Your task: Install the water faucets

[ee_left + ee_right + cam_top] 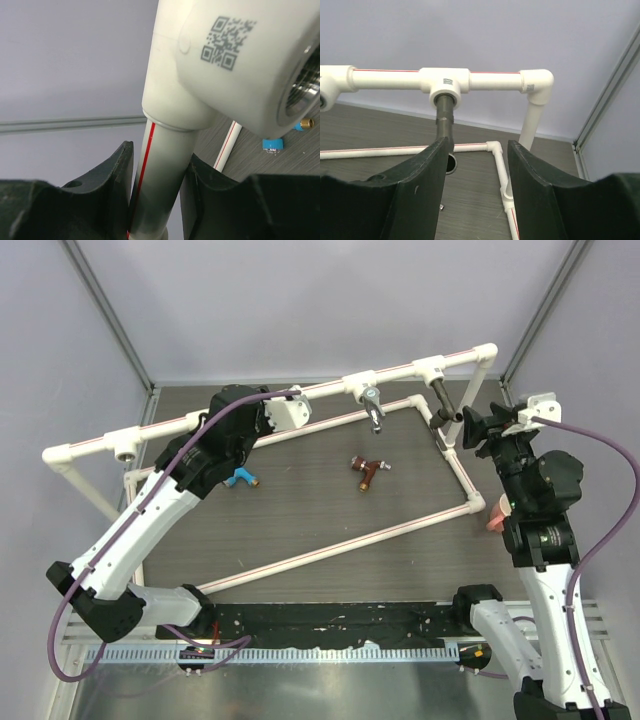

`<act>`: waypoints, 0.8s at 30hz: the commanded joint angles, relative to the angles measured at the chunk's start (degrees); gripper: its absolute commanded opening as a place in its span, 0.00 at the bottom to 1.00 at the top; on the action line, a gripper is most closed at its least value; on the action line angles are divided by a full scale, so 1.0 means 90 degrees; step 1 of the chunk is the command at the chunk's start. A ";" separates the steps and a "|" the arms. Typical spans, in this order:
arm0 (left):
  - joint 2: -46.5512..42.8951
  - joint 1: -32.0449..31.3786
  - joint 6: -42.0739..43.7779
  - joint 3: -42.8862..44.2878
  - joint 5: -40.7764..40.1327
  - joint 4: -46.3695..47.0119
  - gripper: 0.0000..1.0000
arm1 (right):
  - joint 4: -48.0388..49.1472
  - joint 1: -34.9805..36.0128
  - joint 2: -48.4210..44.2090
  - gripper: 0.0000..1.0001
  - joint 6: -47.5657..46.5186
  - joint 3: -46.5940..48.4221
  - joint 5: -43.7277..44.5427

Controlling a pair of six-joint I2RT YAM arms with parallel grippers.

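The white pipe frame [330,545] stands on the dark table. My left gripper [288,402] is shut on its top rail [156,170], just below a tee socket [235,60] with an empty threaded mouth. A chrome faucet [373,406] hangs from the middle tee. A dark faucet [444,116] is screwed into the right tee [445,81]. My right gripper [476,150] stands open beside it with nothing between the fingers; its left finger [427,170] is next to the faucet body. A red-brown faucet [368,471] and a blue faucet [240,478] lie loose on the table.
The frame's lower rail [500,165] and corner upright [532,120] lie beyond my right gripper. A pink object [495,520] sits by the frame's right corner. Enclosure walls and metal corner posts [545,310] close in the back and sides.
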 commanded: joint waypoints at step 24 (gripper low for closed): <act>-0.0202 -0.0086 -0.0980 0.0033 0.0084 0.0505 0.00 | 0.3013 0.0052 -0.0441 0.57 0.3559 -0.2544 -0.1229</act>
